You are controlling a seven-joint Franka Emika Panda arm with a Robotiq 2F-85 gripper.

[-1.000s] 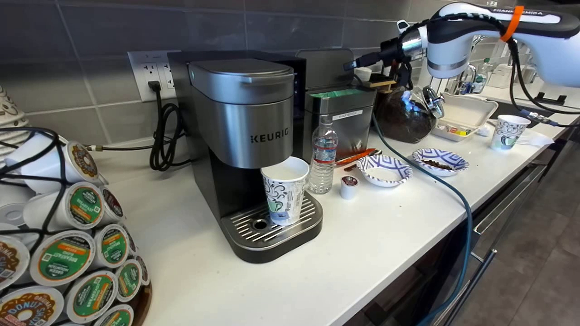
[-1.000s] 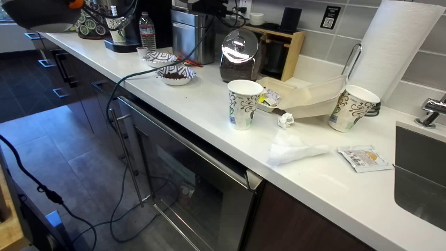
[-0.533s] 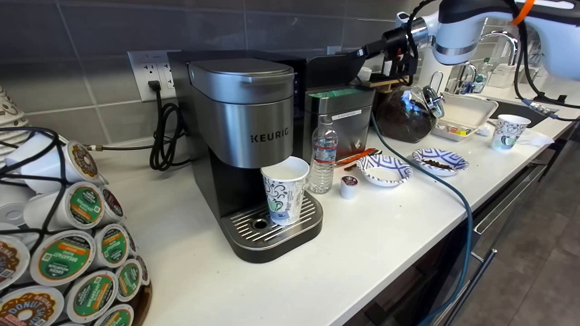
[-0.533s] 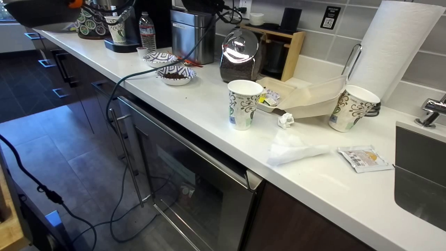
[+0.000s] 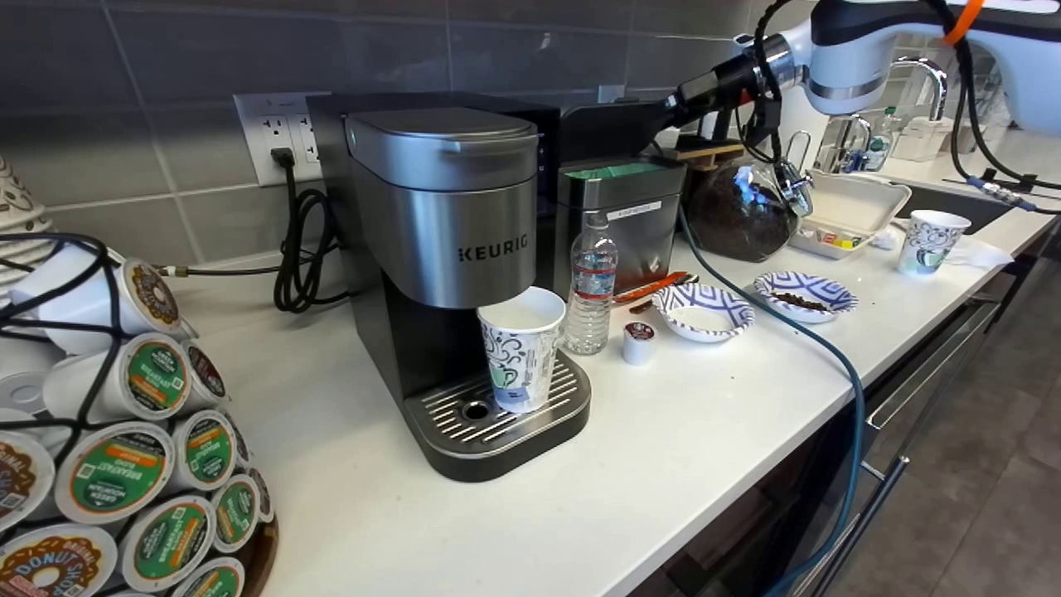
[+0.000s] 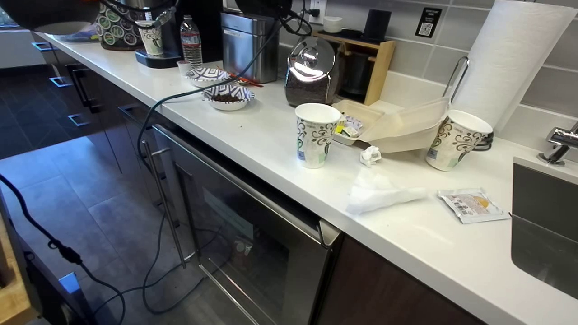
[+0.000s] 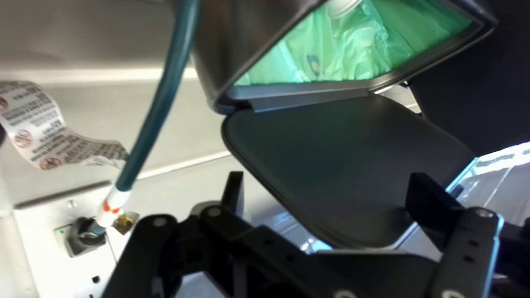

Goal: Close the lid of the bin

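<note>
The dark bin (image 5: 642, 240) stands by the back wall; its steel front shows in an exterior view (image 6: 248, 47). A green liner (image 7: 352, 45) fills its opening. The dark-grey lid (image 5: 609, 133) is open, standing up from the back hinge; in the wrist view the lid (image 7: 331, 153) fills the middle. My gripper (image 5: 670, 109) is at the lid's upper right corner. In the wrist view the gripper (image 7: 325, 184) is wide open. One finger (image 7: 234, 192) is outside the lid's edge; the opposite finger (image 7: 430, 203) overlaps the lid. Contact cannot be told.
The Keurig coffee maker (image 5: 460, 249) with a paper cup (image 5: 526, 356) stands beside the bin. A water bottle (image 5: 591, 290), a coffee pod (image 5: 638, 342) and a bowl (image 5: 704, 315) are in front. A glass jar (image 5: 733, 215) and a teal hose (image 7: 163, 99) are close by.
Over the last second my gripper moved back toward the robot, now pointing more downward. The lid's top edge sits lower in an exterior view and looks darker.
</note>
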